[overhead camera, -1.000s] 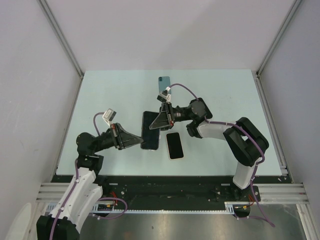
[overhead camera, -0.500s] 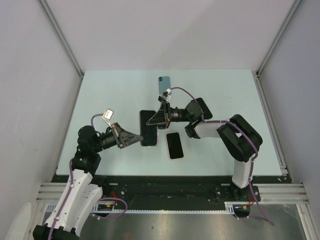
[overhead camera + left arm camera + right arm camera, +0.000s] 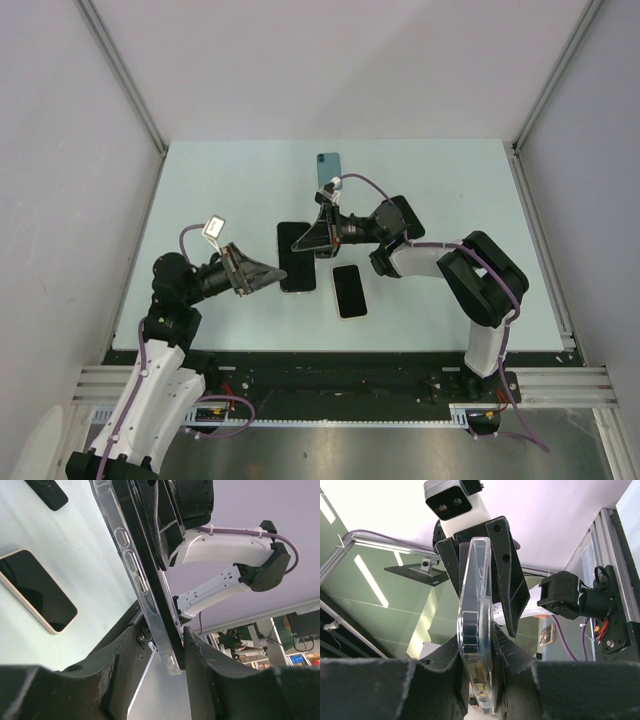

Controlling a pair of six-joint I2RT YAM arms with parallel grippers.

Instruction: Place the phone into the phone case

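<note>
A black phone (image 3: 297,262) sits inside a clear phone case (image 3: 131,565), held up off the table between both arms. My right gripper (image 3: 479,655) is shut on the case's edge (image 3: 476,610), and in the top view it (image 3: 303,242) stands at the far right corner. My left gripper (image 3: 160,640) is open around the opposite end. Its right finger (image 3: 197,650) touches the phone and its left finger (image 3: 117,650) stands off with a gap. In the top view the left gripper (image 3: 272,271) is at the phone's left edge.
A second phone with a cream rim (image 3: 348,291) lies screen-up on the pale table (image 3: 210,190), just right of the held phone. A blue phone-shaped object (image 3: 328,168) lies at the back centre. A flat black item (image 3: 407,214) lies beside the right arm.
My left gripper's jaws have opened around the cased phone and the left arm has drawn back slightly. The right gripper has kept its grip and shifted the phone a little to the left.
</note>
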